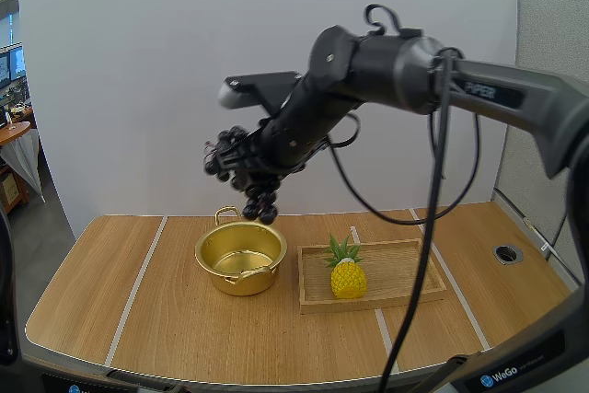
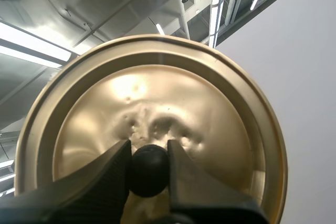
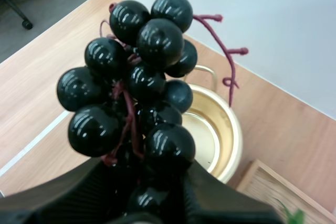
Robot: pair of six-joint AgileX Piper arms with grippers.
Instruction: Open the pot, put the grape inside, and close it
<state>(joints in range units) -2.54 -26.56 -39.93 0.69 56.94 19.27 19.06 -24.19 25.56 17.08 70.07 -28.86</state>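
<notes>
A golden pot (image 1: 240, 258) stands lidless on the table, left of centre, and nothing lies inside it. My right gripper (image 1: 250, 165) hangs above the pot, shut on a bunch of black grapes (image 1: 241, 172) that dangles over the pot's far rim. In the right wrist view the grapes (image 3: 137, 85) are pinched between the fingers, with the pot (image 3: 212, 129) below and behind them. My left gripper (image 2: 149, 170) is shut on the black knob (image 2: 148, 169) of the golden lid (image 2: 152, 124), held up away from the table.
A wooden tray (image 1: 386, 275) lies right of the pot and carries a toy pineapple (image 1: 347, 271). A round hole (image 1: 507, 253) sits near the table's right edge. White lines cross the wooden tabletop (image 1: 138, 301).
</notes>
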